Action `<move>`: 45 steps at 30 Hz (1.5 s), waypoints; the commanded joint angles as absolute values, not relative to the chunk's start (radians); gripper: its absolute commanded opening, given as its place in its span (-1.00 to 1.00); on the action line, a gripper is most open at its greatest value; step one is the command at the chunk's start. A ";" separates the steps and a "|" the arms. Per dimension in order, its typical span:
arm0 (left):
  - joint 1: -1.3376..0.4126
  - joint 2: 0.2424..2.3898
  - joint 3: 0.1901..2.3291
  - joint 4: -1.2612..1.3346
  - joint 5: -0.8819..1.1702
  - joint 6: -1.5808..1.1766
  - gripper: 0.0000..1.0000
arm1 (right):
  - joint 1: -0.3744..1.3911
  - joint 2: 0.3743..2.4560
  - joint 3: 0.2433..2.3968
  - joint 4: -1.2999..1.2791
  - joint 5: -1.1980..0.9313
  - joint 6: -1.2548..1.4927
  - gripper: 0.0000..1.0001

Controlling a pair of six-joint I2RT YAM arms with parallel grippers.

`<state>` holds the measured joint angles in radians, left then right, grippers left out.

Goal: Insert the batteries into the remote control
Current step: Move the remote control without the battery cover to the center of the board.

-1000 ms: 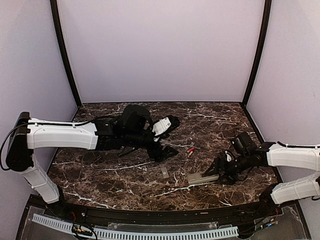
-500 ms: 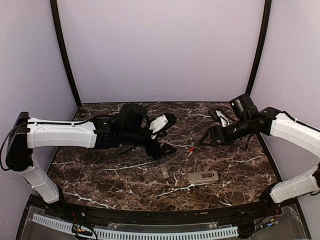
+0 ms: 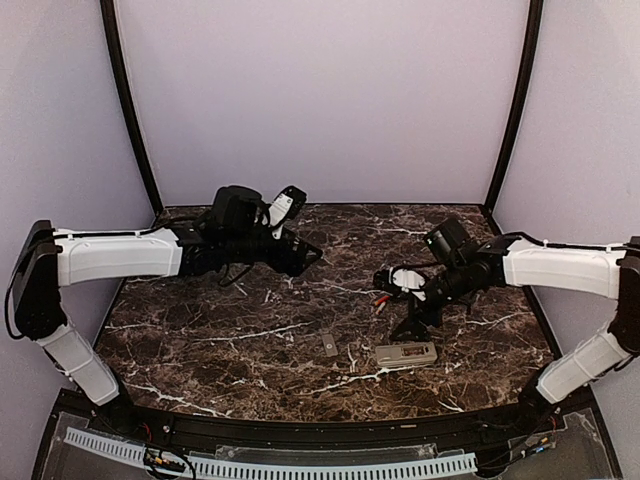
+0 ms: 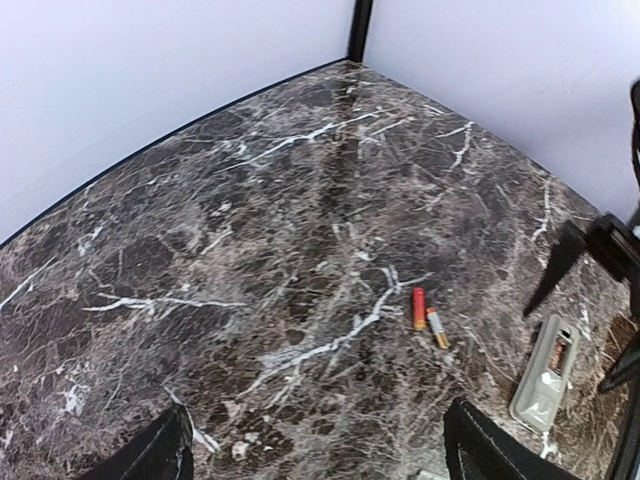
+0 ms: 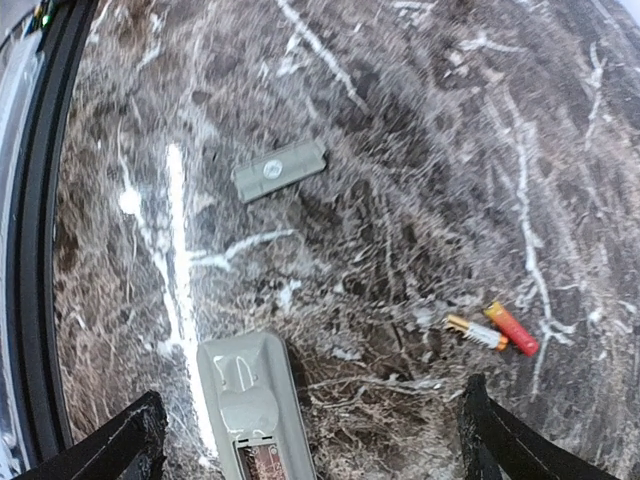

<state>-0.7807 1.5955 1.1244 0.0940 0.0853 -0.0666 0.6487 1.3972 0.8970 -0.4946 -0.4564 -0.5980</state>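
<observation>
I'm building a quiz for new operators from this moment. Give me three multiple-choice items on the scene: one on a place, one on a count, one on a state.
1. Where do the batteries lie relative to the remote control?
A. Inside its recess
B. On the table, apart from it
C. On top of it

2. How many batteries show?
A. Two
B. One
C. Four

3. The remote control's battery recess is:
A. Closed by a cover
B. Hidden under an arm
C. Uncovered, facing up

Answers:
1 B: the right wrist view shows them on bare marble, well clear of the remote control.
2 A: one red cell and one paler, gold-ended cell lie side by side.
3 C: the remote control lies grey back up with the recess open, and the small grey cover lies apart on the table.
</observation>
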 commanded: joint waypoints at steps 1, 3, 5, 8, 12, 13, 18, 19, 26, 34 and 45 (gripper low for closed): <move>-0.721 1.651 1.178 0.104 0.079 -0.082 0.72 | 0.668 1.478 0.858 -0.488 -0.379 -0.748 0.97; -0.712 1.671 1.210 0.094 0.118 -0.038 0.72 | 0.671 1.528 0.874 -0.504 -0.381 -0.768 0.97; -0.702 1.686 1.237 0.086 0.148 -0.015 0.72 | 0.678 1.583 0.897 -0.537 -0.380 -0.785 0.97; -0.665 1.689 1.261 0.075 0.181 -0.010 0.71 | 0.692 1.618 0.913 -0.592 -0.379 -0.809 0.97; -0.598 1.675 1.273 0.099 0.251 -0.037 0.72 | 0.707 1.597 0.875 -0.624 -0.376 -0.838 0.97; -0.590 1.677 1.276 0.111 0.265 -0.032 0.72 | 0.711 1.592 0.861 -0.611 -0.361 -0.835 0.95; -0.548 1.695 1.292 0.194 0.255 -0.026 0.70 | 0.720 1.605 0.845 -0.580 -0.305 -0.843 0.65; -0.545 1.700 1.290 0.234 0.238 -0.038 0.69 | 0.724 1.612 0.844 -0.584 -0.287 -0.850 0.63; -0.535 1.728 1.234 0.448 0.131 -0.093 0.64 | 0.750 1.614 0.835 -0.518 -0.210 -0.848 0.05; -0.521 1.728 1.190 0.600 -0.030 -0.084 0.63 | 0.855 1.705 0.949 -0.443 -0.245 -0.742 -0.10; -0.496 1.672 1.145 0.589 -0.034 -0.035 0.62 | 0.885 1.818 1.024 -0.446 -0.134 -0.657 -0.12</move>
